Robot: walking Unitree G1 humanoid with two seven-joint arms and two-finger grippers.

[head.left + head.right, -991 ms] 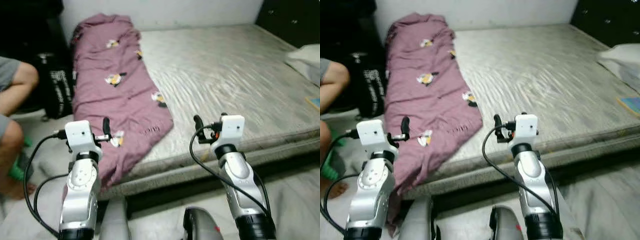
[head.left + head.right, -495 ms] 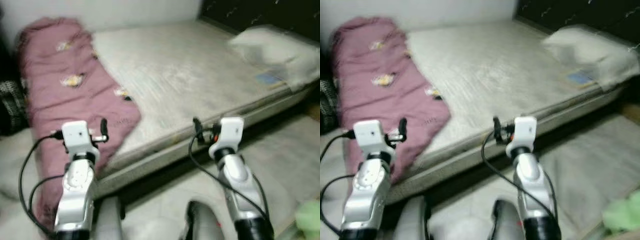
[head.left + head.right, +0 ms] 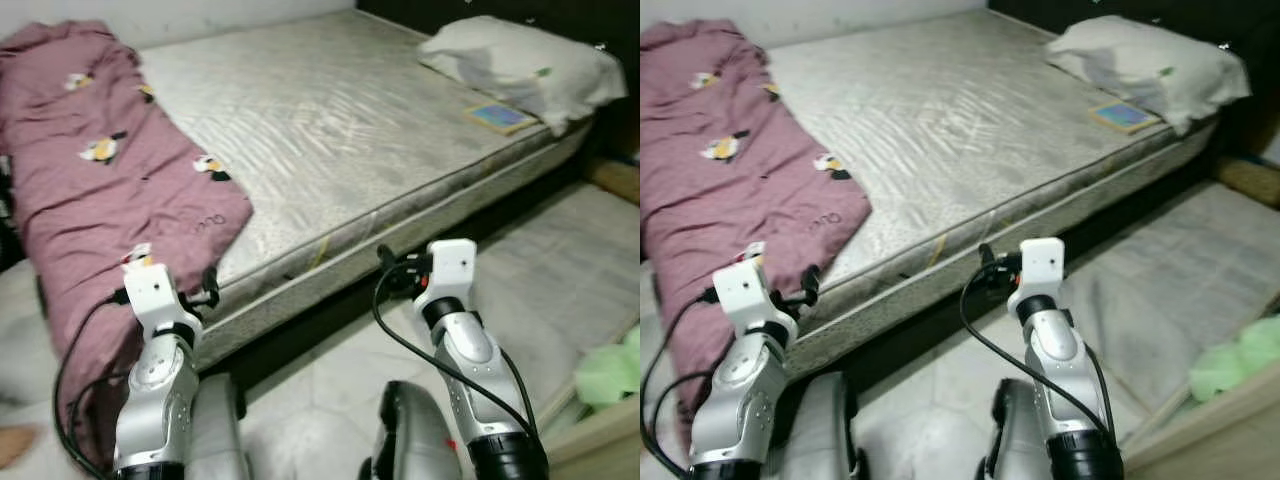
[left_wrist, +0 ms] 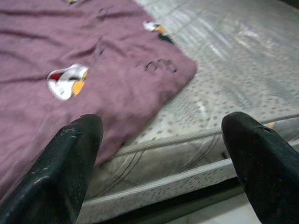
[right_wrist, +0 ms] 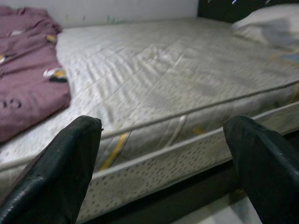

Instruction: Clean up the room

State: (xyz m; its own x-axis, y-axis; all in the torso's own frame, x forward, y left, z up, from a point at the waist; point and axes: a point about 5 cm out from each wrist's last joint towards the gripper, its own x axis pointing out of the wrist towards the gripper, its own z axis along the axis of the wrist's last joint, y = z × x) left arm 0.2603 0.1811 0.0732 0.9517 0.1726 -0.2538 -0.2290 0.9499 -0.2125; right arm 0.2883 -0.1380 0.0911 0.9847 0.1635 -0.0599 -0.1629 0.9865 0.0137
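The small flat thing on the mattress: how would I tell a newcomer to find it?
Start at the bare grey mattress and go to its head end, where the white pillow lies. Beside the pillow lies a thin blue-faced booklet, the one flat, coloured item there.

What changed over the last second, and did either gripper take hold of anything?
Both grippers moved lower and the camera swung to the robot's right: the seated person and black bag left the frame, while the pillow, a small book and green cloth came in. The maroon blanket lies on the mattress as before. Left gripper and right gripper stay open and empty.
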